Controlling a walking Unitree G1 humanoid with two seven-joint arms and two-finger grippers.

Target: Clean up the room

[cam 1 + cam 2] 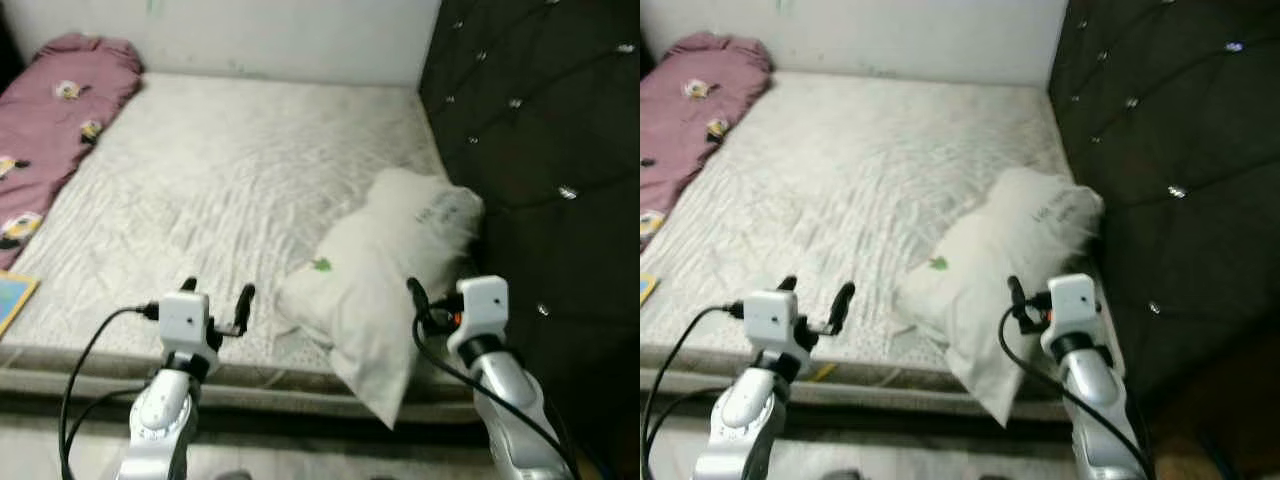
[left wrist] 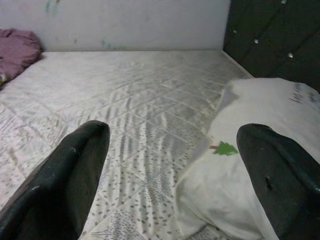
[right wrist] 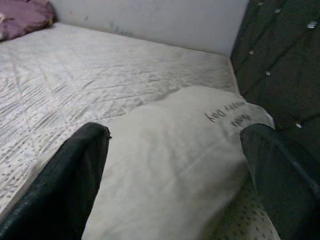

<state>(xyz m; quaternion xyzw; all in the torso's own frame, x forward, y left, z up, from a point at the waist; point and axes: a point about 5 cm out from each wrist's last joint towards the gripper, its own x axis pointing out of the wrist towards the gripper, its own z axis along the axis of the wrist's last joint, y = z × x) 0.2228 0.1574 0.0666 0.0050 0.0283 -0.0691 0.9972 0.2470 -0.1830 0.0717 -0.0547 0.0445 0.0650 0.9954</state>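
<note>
A white pillow with a small green tree print lies crumpled on the right side of the bare quilted mattress. It leans toward the headboard, and one corner hangs over the front edge. My left gripper hovers open above the mattress's front edge, just left of the pillow, with nothing between its fingers. On the other side, my right gripper is open too and points straight at the pillow's near end, very close to it. A pink patterned blanket is bunched along the bed's far left side.
A dark tufted headboard with shiny studs stands along the right. At the back, a pale wall closes off the bed. Something flat, yellow and blue, lies at the left edge of the mattress. The mattress's front rim runs just below my wrists.
</note>
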